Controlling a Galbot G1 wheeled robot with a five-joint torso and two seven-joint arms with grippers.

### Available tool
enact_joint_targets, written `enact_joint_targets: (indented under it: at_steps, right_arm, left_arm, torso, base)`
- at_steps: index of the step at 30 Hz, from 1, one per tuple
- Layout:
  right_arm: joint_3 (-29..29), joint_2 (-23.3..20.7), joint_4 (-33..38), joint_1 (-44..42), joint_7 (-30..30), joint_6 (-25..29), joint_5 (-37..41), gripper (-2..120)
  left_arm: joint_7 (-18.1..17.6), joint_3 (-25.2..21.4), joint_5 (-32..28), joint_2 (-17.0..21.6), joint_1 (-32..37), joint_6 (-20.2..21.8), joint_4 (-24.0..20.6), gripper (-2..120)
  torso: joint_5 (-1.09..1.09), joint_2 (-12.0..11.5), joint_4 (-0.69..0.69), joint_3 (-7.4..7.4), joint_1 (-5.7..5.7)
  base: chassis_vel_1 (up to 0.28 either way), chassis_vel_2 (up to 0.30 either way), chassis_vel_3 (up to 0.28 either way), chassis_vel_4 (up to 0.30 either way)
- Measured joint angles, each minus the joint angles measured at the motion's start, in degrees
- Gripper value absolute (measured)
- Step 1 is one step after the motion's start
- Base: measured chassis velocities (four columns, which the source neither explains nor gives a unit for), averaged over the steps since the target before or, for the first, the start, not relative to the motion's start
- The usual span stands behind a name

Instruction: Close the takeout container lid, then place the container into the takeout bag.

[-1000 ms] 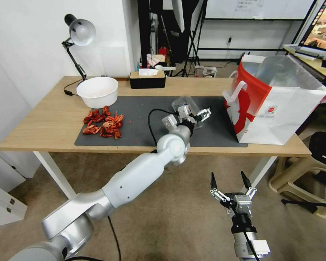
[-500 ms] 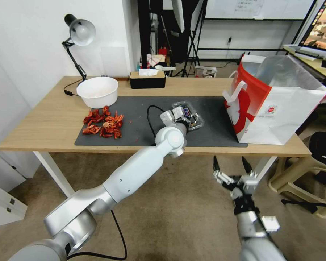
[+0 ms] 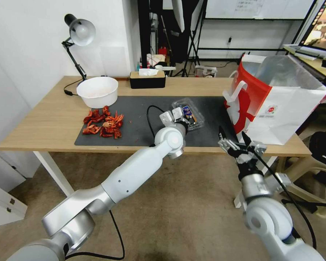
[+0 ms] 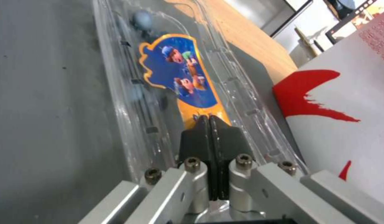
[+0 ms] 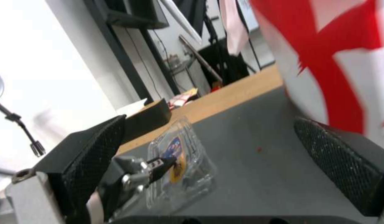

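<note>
the takeout container (image 3: 188,115) is seen lying flat on the grey mat (image 3: 134,130), its clear lid (image 4: 167,77) down over a blue and orange picture inside. the left gripper (image 3: 182,116) is set on top of the lid, its black fingers (image 4: 208,137) pressed together with nothing between them. the takeout bag (image 3: 275,101) is stood upright and open at the mat's right end, near the container but apart from it. the right gripper (image 3: 236,140) is held at the table's front edge, just before the bag, fingers (image 5: 92,146) spread wide and empty.
</note>
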Motion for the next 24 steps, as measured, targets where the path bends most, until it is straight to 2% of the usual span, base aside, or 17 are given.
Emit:
enact_joint_targets:
  at_steps: [2,7,13,20,24]
  right_arm:
    - [-0.82,0.36,-1.47,3.62,1.06,-2.51,3.49,100]
    - [-1.99,0.39,-3.29,7.73,2.14,-5.08,6.44,100]
    - [-4.16,-0.58,-6.55,14.96,5.12,-10.96,11.05,100]
    - [-6.42,-1.32,-9.27,19.79,7.3,-14.92,12.93,100]
    - [-8.18,-2.08,-11.12,23.63,8.57,-19.02,13.3,100]
  left_arm:
    - [-0.02,-0.03,0.18,0.23,0.05,-0.08,0.02,0]
    - [-0.03,-0.09,0.23,0.5,0.13,-0.13,0.02,0]
    - [0.18,-0.14,0.23,0.59,0.41,-0.49,0.03,0]
    - [0.23,-0.14,0.24,0.56,0.37,-0.67,0.21,0]
    - [0.24,-0.13,0.29,0.55,0.29,-0.82,0.37,0]
  torso:
    - [-0.01,0.0,0.0,0.0,0.0]
    - [-0.01,0.0,0.0,0.0,0.0]
    - [-0.01,0.0,-0.01,0.0,0.0]
    - [-0.01,0.0,-0.01,0.0,0.0]
    - [-0.01,0.0,-0.01,0.0,0.0]
  base:
    - [0.0,0.0,0.0,0.0]
    - [0.0,0.0,0.0,0.0]
    - [0.0,0.0,0.0,0.0]
    - [0.0,0.0,0.0,0.0]
    - [0.0,0.0,0.0,0.0]
